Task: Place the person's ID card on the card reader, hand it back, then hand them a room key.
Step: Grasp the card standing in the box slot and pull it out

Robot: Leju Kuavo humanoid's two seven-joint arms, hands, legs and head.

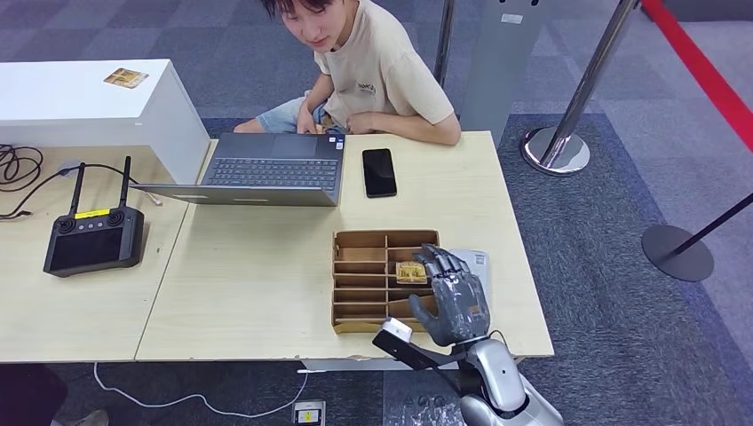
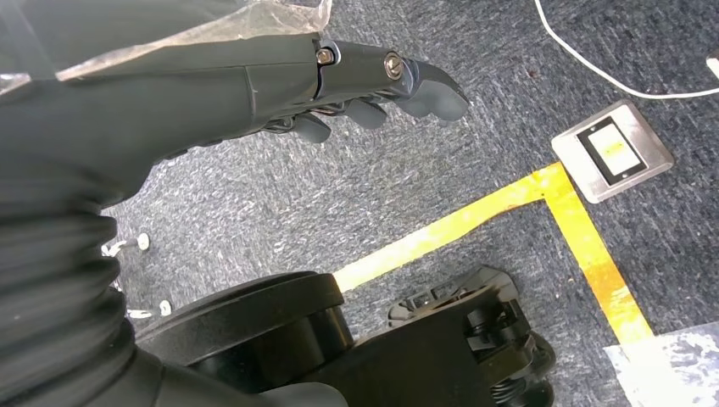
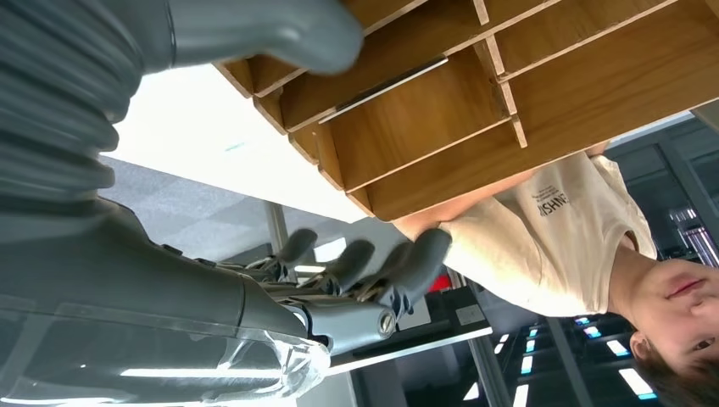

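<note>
The right hand (image 1: 451,297) sits at the near right corner of the table (image 1: 257,284), above the right-hand column of the wooden divider tray (image 1: 360,282), fingers spread and a little bent, holding nothing. The one relation that matters lies just beside its fingertips: a small tan card-like piece (image 1: 409,272) rests in a right-column slot of the tray, to the left of the hand, between the thumb and the fingers, so close that the fingers look to be at its edge. I take it for a room key card, though it is too small to be sure. It lies flat in its slot, and its long side runs left to right. From the right wrist, the thumb (image 3: 263,30) and the darker fingers (image 3: 398,267) stand wide apart with the tray's partitions (image 3: 500,80) between and beyond them. The left hand (image 2: 373,89) hangs low over the carpet, fingers nearly straight and empty, so the right hand is far nearer. Farther back lies a dark phone (image 1: 379,172) and the open laptop (image 1: 266,169), and behind the far edge sits the person (image 1: 382,75), straight ahead of the tray for a handover.
</note>
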